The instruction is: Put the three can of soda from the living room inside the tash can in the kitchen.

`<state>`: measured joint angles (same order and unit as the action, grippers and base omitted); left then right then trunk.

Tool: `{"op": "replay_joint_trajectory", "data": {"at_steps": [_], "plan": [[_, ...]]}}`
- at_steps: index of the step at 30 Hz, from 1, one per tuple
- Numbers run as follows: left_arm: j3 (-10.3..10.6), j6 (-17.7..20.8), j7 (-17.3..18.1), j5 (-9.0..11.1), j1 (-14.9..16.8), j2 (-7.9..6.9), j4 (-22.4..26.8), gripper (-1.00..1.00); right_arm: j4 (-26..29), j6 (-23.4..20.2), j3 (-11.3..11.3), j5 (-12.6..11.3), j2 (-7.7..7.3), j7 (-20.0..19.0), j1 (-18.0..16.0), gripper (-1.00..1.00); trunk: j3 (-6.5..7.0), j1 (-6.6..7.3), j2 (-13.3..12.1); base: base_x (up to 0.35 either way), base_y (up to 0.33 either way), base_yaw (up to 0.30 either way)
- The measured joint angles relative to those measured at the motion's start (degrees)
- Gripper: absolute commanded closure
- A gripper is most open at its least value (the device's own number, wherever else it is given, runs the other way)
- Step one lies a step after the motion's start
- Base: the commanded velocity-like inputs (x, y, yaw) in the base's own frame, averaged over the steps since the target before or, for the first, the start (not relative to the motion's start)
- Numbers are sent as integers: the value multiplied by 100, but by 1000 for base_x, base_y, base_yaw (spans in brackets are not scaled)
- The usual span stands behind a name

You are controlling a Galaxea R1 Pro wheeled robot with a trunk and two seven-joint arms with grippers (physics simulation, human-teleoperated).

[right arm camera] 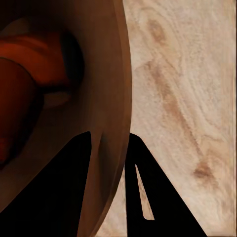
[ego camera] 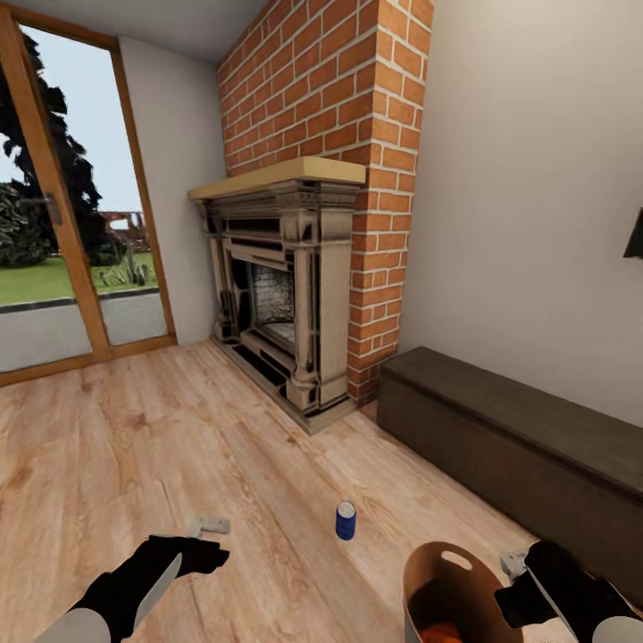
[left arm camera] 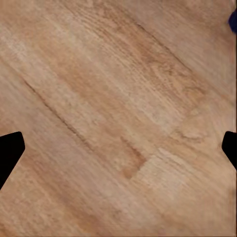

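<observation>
The living room's light wood floor (ego camera: 179, 446) fills the lower half of the head view, with the red brick fireplace (ego camera: 295, 295) at upper centre, a glazed door (ego camera: 62, 223) at the upper left, and a dark low cabinet (ego camera: 518, 446) running along the right wall.

At the bottom right of the head view is the tash can (ego camera: 446, 589), a round bin, pale outside and brown inside, with an oval handle slot near its rim. The right claw (ego camera: 518, 580) is closed on its rim: in the right wrist view the bin's wall (right arm camera: 111, 123) passes between the two black fingers (right arm camera: 64, 197), one inside and one outside. Inside the bin lie orange shapes (right arm camera: 29, 98), probably the orange cans, though the close, dim view makes it hard to say whether there is one or two; an orange patch also shows in the bin (ego camera: 442, 632) at the bottom edge of the head view.

The left claw (ego camera: 210, 536) sits at the lower left, over bare floor, its jaws spread wide apart with nothing between them; its fingertips (left arm camera: 10, 153) show at the sides of the left wrist view.

The blue can (ego camera: 346, 520) stands upright on the floor at lower centre, silver top up, between the two claws, apart from both and near the bin's upper left. A blue sliver (left arm camera: 233, 19) sits at the upper right corner of the left wrist view.
</observation>
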<state>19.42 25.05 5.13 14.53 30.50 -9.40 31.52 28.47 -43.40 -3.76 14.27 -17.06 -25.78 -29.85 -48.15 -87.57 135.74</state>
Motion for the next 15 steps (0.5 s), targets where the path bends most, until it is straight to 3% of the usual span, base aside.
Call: {"op": "replay_joint_trajectory", "data": {"at_steps": [10,15], "plan": [[23,0,-3,-11,0,17,-7,-100,-2,8,36,29,-6,2,1,100,15,0,0,153,-231,-248],[19,-34,0,-3,0,17,-3,-100,-1,-12,332,-14,0,8,1,100,-5,0,0,50,-53,-193]]}}
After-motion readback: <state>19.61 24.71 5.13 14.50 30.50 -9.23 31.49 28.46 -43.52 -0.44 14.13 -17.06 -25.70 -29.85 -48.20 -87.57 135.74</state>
